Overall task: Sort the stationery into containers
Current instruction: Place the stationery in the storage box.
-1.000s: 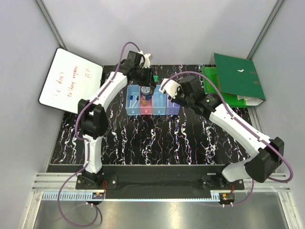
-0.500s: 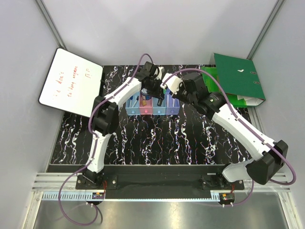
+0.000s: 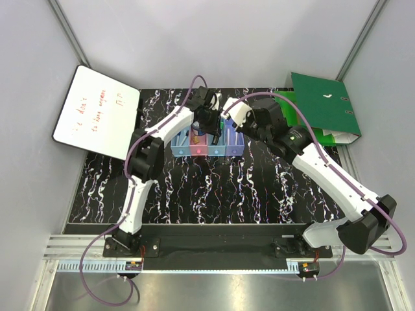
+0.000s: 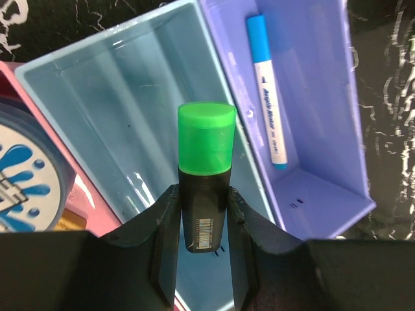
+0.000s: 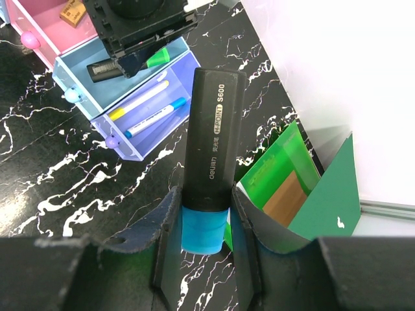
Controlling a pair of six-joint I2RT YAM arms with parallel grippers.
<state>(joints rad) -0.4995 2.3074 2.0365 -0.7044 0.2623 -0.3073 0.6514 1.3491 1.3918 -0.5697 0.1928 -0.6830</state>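
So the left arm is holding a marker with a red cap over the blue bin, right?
No, the cap is green, not red. The left wrist view shows the left end effector holding the green-capped marker over the blue bin.

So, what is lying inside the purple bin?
A white marker with a blue cap lies flat on the purple bin floor. The right wrist view shows a yellow-capped marker beside it. From above, the right arm covers the bin's far part.
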